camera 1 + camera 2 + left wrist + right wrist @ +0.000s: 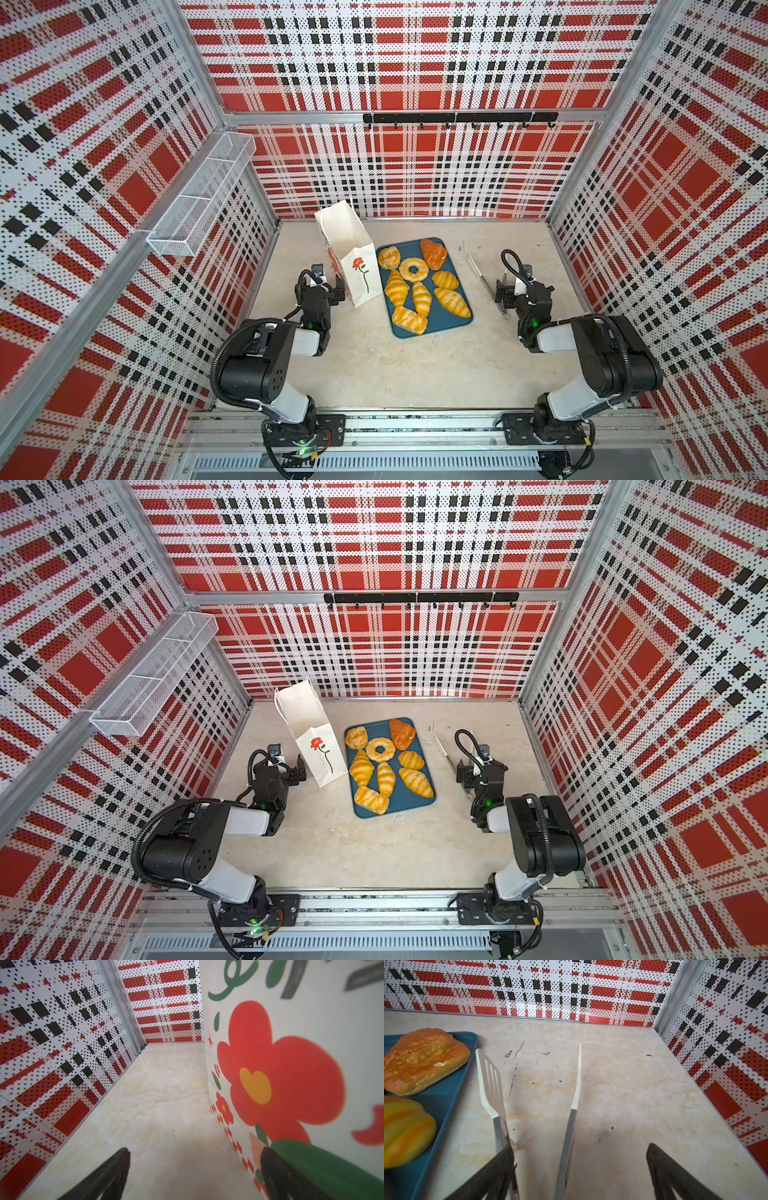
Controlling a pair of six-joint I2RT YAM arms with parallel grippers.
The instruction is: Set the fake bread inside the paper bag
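Several golden pieces of fake bread lie on a teal tray (449, 322) in both top views: a ring doughnut (413, 269), a round bun (388, 257), a darker orange-brown piece (433, 253) (423, 1059) and ridged croissants (415, 781). The white paper bag (349, 249) (309, 725) stands upright just left of the tray. My left gripper (334, 291) (194, 1150) is open beside the bag's flowered side (291, 1064), with one finger close against it. My right gripper (500, 293) (579, 1146) is open, right of the tray, low over a pair of tongs (574, 1105).
The white-tipped metal tongs (482, 276) lie on the beige table between the tray and my right arm. One tong arm runs between my right fingers. A wire mesh basket (199, 199) hangs on the left wall and a black hook rail (457, 117) on the back wall.
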